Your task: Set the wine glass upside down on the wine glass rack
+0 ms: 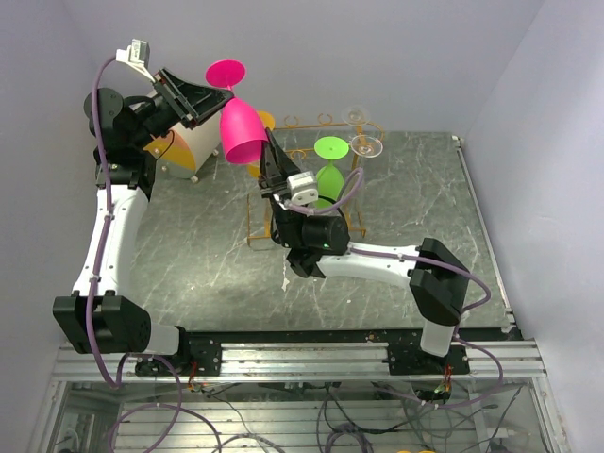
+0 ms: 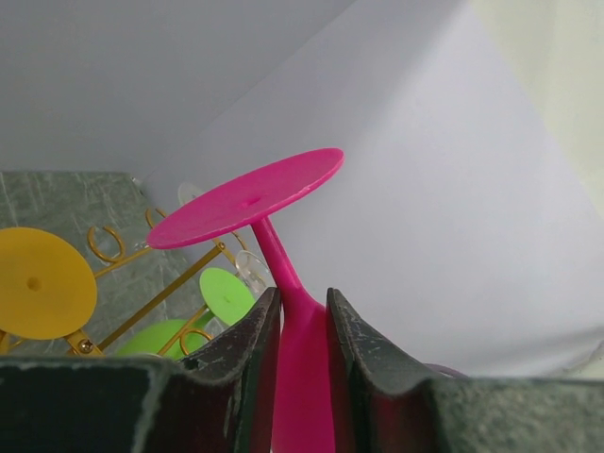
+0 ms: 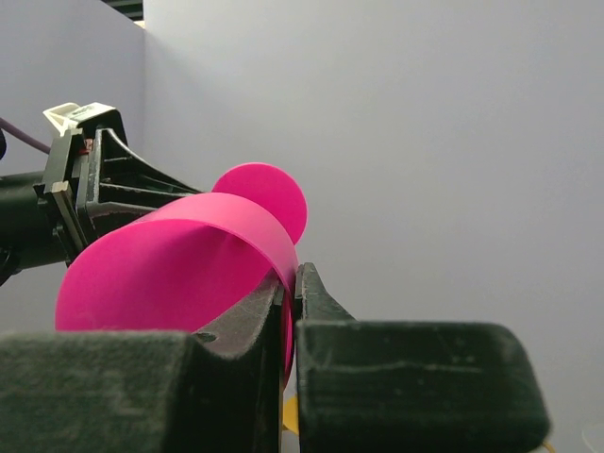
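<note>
A pink wine glass [image 1: 240,130] hangs in the air at the back left, foot up and bowl mouth down, tilted toward the wine glass rack [image 1: 289,122]. My left gripper [image 1: 219,94] is shut on it where the stem meets the bowl [image 2: 304,377], with both fingers touching it and the round foot [image 2: 247,200] above them. My right gripper [image 1: 269,156] is shut on the rim of the bowl [image 3: 179,274], its thin wall pinched between the fingertips [image 3: 293,278]. The gold wire rack [image 2: 160,297] stands just behind and right of the glass.
A green glass [image 1: 330,149] and a clear glass [image 1: 366,143] hang upside down on the rack. The foot of a yellow glass [image 2: 38,281] shows by the rack's left end. A white and orange object [image 1: 189,142] sits behind the left arm. Walls close in the dark marble table [image 1: 208,255].
</note>
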`<state>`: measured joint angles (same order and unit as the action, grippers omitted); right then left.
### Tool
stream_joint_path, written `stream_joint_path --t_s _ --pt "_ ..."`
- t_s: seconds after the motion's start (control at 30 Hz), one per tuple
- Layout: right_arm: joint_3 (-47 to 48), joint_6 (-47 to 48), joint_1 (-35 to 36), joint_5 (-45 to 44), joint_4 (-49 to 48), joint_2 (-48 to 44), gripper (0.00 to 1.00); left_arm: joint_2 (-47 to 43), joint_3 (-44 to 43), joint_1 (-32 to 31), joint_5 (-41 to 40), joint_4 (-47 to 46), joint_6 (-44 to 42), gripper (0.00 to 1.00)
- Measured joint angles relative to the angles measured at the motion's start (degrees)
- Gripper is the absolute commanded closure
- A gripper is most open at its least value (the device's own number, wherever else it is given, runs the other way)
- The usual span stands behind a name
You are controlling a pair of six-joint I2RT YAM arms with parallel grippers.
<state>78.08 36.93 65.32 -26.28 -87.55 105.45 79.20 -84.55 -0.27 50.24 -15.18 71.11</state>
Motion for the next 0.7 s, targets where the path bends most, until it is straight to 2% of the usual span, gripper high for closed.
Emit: stream_joint_path --t_s 0.3,0.5,0.7 --pt "-2.9 -1.1 0.0 2.2 0.9 -2.5 1.00 -0.4 0.1 -0.1 1.0 -2.9 2.4 0.93" --pt "-6.2 1.9 0.1 6.4 0.0 -3.8 1.00 -1.1 0.3 -0.1 2.1 -6.6 5.3 0.93" --pt "-7.0 9.4 1.0 8.2 -0.6 -3.2 1.00 -1.1 0.3 -0.1 3.1 -7.6 6.4 0.79"
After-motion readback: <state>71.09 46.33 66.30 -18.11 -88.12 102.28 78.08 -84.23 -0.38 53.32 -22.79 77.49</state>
